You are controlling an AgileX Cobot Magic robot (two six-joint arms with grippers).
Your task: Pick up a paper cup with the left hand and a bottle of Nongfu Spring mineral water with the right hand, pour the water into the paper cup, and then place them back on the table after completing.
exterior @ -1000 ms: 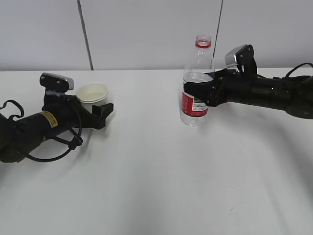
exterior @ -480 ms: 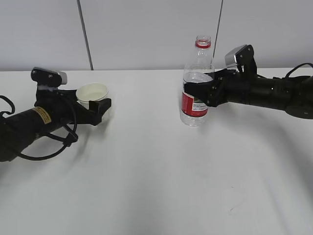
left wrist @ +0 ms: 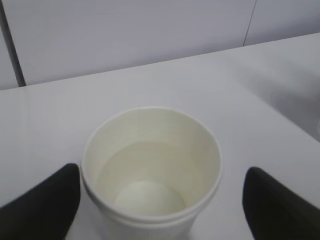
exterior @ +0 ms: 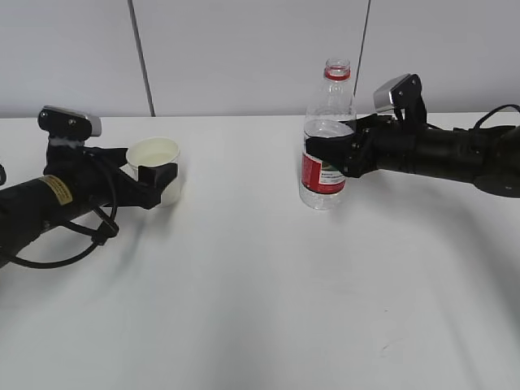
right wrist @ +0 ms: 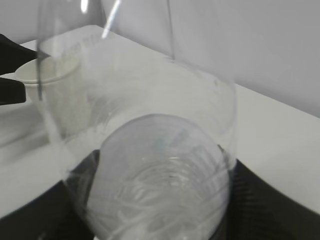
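Observation:
The white paper cup [exterior: 153, 156] stands upright on the white table [exterior: 260, 292] at the left, and its inside holds water in the left wrist view [left wrist: 150, 165]. My left gripper [exterior: 159, 169], on the yellow-labelled arm, is open around the cup, with one finger [left wrist: 42, 205] close to the cup's wall and the other [left wrist: 280, 207] clear of it. My right gripper [exterior: 329, 154] is shut on the uncapped clear bottle [exterior: 327, 114] with a red label, held upright. Clear water [right wrist: 160, 200] fills the bottle's lower part.
A pale wall with two dark vertical seams [exterior: 142, 57] rises behind the table's far edge. The cup also shows faintly through the bottle in the right wrist view [right wrist: 47, 75].
My left arm has risen a little and shifted slightly to the left, and its fingers still sit beside the cup. The cup, the bottle and the right arm have not moved.

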